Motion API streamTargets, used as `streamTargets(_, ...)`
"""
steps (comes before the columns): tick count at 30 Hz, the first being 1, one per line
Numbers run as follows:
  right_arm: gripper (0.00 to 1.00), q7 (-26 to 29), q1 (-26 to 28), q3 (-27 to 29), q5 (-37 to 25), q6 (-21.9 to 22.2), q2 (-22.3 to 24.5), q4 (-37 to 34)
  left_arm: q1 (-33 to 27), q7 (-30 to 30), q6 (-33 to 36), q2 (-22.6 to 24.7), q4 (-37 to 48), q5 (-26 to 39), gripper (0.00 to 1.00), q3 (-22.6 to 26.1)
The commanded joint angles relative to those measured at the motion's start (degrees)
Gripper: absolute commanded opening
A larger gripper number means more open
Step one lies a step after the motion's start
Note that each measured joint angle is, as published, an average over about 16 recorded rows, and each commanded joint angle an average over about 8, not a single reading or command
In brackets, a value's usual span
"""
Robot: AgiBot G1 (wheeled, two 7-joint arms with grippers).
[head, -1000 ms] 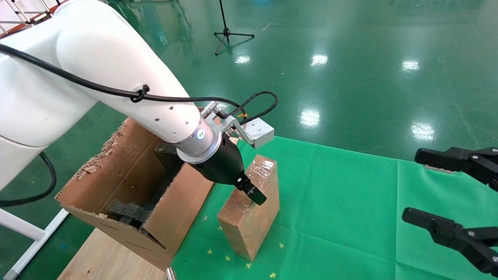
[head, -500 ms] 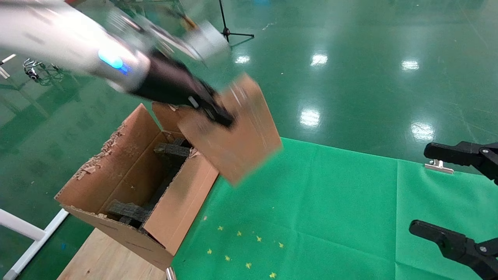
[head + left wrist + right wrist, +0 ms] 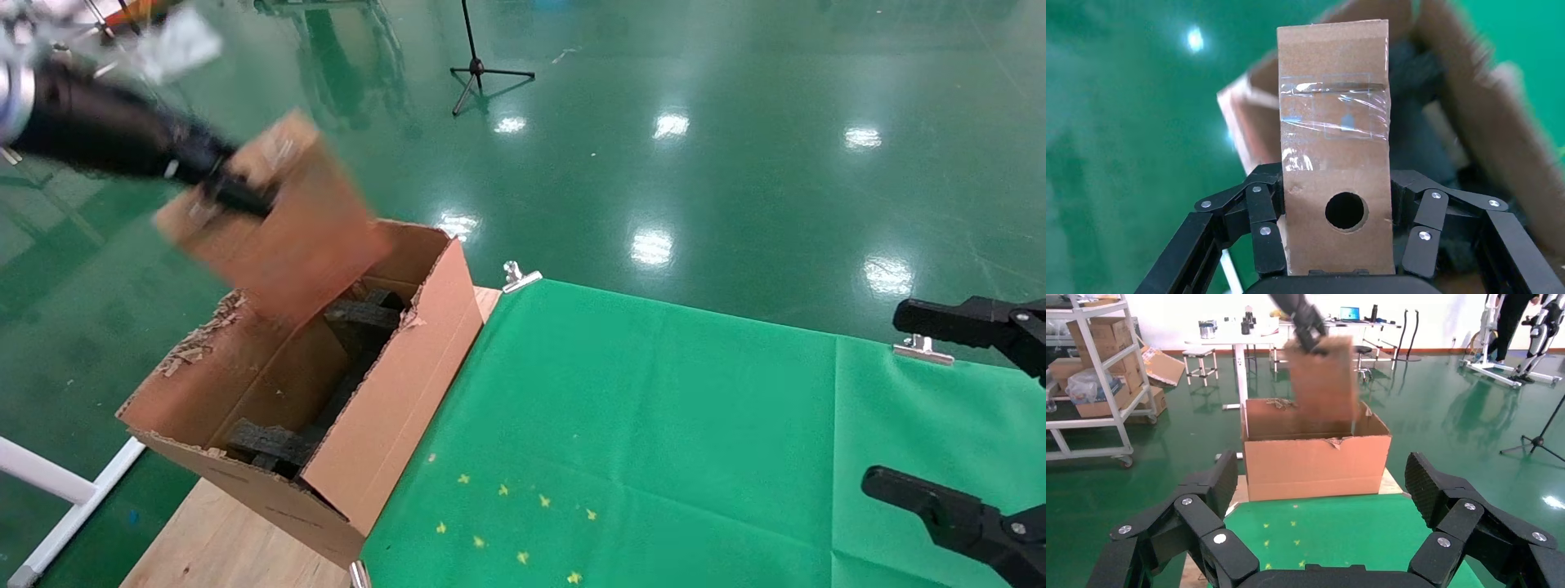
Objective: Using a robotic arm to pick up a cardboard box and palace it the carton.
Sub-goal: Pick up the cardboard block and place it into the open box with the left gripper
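Small taped brown cardboard box [image 3: 282, 224] clamped between left claw [image 3: 233, 192] fingers, upper left of frame, above large torn brown carton [image 3: 384, 425], right claw [image 3: 968, 416] spread apart, lower right.

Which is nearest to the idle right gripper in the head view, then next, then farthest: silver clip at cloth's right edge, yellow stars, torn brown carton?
1. Silver clip, just left of the right gripper.
2. Yellow stars, lower left of the cloth.
3. Torn brown carton, far left.
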Motion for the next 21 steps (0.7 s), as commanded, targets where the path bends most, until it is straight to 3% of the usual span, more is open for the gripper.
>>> streamTargets(1,1.00,0.00,0.00,0.00,0.00,0.00,0.00,0.00,1.03,2.43,-0.21,-0.59,2.80,1.56,0.00,1.04)
streamTargets(9,1.00,0.00,0.00,0.00,0.00,0.00,0.00,0.00,5.75,3.11,-6.33,1.19,13.88,4.81,0.00,2.93)
streamTargets(21,1.00,0.00,0.00,0.00,0.00,0.00,0.00,0.00,10.41,2.73,-15.44,7.72,33.49,2.88,0.00,2.01)
